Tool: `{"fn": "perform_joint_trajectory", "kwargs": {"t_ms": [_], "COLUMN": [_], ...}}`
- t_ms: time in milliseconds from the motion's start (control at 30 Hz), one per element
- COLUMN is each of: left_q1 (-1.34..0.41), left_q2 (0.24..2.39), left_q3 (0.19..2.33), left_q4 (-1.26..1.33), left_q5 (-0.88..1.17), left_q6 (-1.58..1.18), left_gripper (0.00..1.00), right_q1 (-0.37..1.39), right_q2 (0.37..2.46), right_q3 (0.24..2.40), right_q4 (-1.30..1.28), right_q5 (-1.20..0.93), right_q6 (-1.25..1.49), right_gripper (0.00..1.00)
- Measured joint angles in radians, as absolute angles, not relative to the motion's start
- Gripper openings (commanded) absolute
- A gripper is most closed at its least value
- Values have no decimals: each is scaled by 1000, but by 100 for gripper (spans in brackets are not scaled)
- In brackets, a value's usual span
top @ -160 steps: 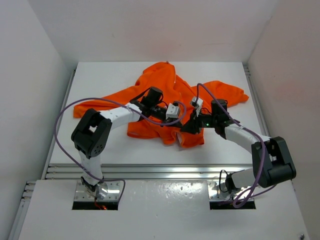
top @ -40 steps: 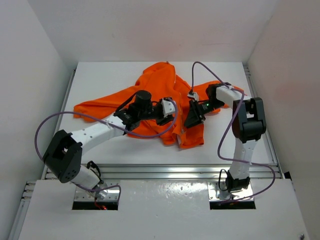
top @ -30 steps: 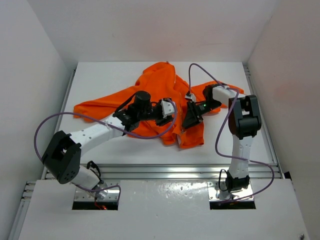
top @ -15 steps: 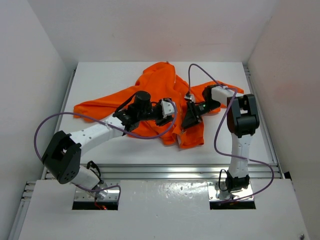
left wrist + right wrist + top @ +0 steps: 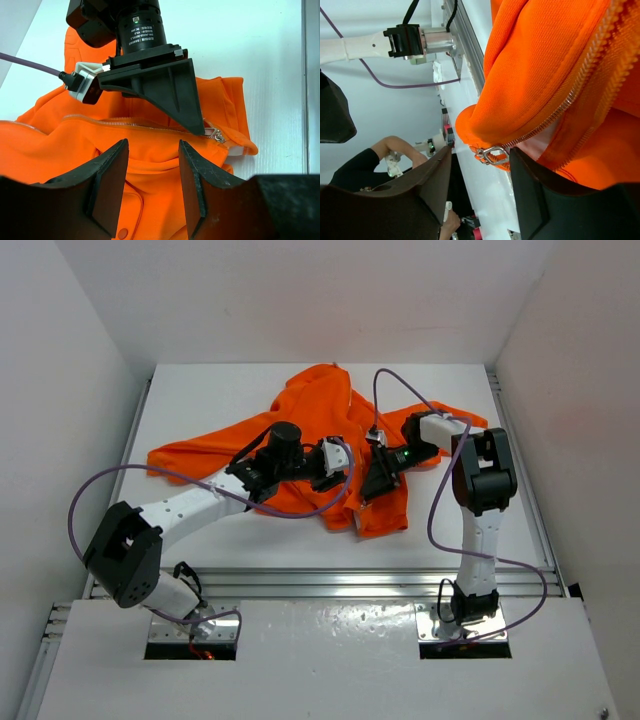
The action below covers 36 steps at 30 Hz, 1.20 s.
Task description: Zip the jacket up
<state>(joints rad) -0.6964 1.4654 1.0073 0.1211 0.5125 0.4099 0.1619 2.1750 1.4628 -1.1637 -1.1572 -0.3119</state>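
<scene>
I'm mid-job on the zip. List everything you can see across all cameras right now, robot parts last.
bright orange soft fabric jacket: one, orange, crumpled across the middle of the table
pale zipper track: one, pale, along the jacket's front edge
small metal zipper pull: one, silver, at one end of the track
flat white table: one, white, under the jacket
silver metal rail: one, silver, along the table's near edge
person in a black sleeve: one, background of the right wrist view
purple cables: two, purple, one looping off each arm
left gripper: one, black, open over the jacket front
right gripper: one, black, open, fingers either side of the pull
</scene>
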Motion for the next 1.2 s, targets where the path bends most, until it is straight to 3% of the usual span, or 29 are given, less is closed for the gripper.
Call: {"fn": "perform_joint_trajectory", "kwargs": {"t_ms": [233, 367, 600, 733, 933, 1067, 1200], "left_q1": [-696, -696, -696, -696, -696, -696, -696], "left_q2": [1465, 1465, 1465, 1465, 1465, 1465, 1466], "left_q3": [1008, 1007, 1007, 1007, 1007, 1007, 1007], "left_q4": [121, 121, 121, 121, 121, 121, 121], "left_q5": [513, 513, 513, 513, 513, 516, 520], "left_q6": [410, 410, 410, 410, 410, 410, 410], "left_gripper": [50, 50, 50, 50, 50, 50, 50], "right_q1": [162, 166, 174, 173, 159, 154, 153], "right_q2": [2175, 2180, 2191, 2191, 2191, 2191, 2191], "right_q3": [1462, 1462, 1452, 1423, 1408, 1407, 1400], "right_q4": [-1155, -1154, -1163, -1169, -1200, -1227, -1240], "right_q5": [-1155, -1156, -1163, -1167, -1191, -1209, -1217], "right_q6": [-310, -311, -324, -339, -375, -403, -425], "right_gripper": [50, 45, 24, 20, 21, 37, 41]}}
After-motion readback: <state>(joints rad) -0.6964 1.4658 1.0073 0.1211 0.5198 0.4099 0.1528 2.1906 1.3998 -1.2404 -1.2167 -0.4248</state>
